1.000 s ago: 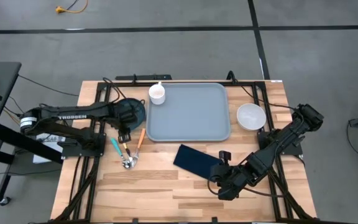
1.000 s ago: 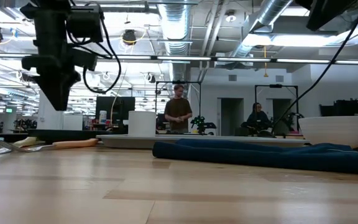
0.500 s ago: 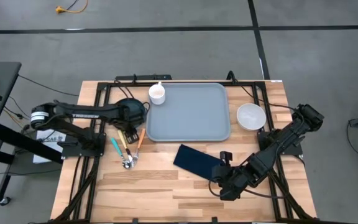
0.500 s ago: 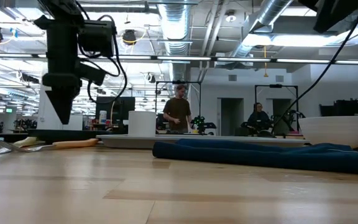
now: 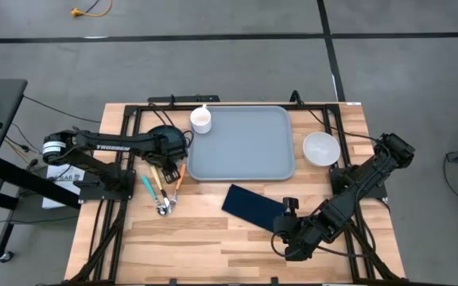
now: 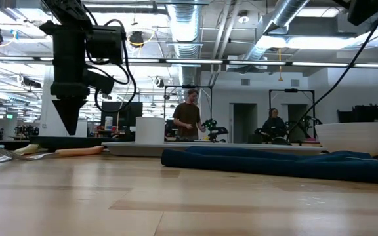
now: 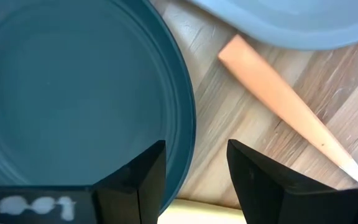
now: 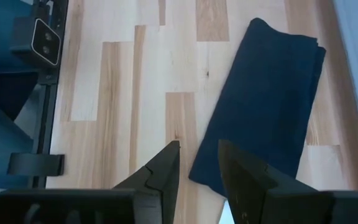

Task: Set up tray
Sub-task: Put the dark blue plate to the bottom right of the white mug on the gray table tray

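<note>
Blue-grey tray (image 5: 242, 143) lies at the desk's (image 5: 213, 230) far middle, with cup (image 5: 201, 120) at its left corner, bowl (image 5: 321, 148) to its right and napkin (image 5: 251, 206) just in front. Over the last second the left pincer (image 5: 164, 171) has swung back from the cutlery (image 5: 164, 191) and dropped toward the teal plate (image 7: 73, 99); its jaws stand apart, empty, astride the plate's rim, likely about to grip. The right pincer (image 8: 199, 163) hovers near the napkin, jaws narrow, holding nothing. Only the cup is on the tray so far.
</note>
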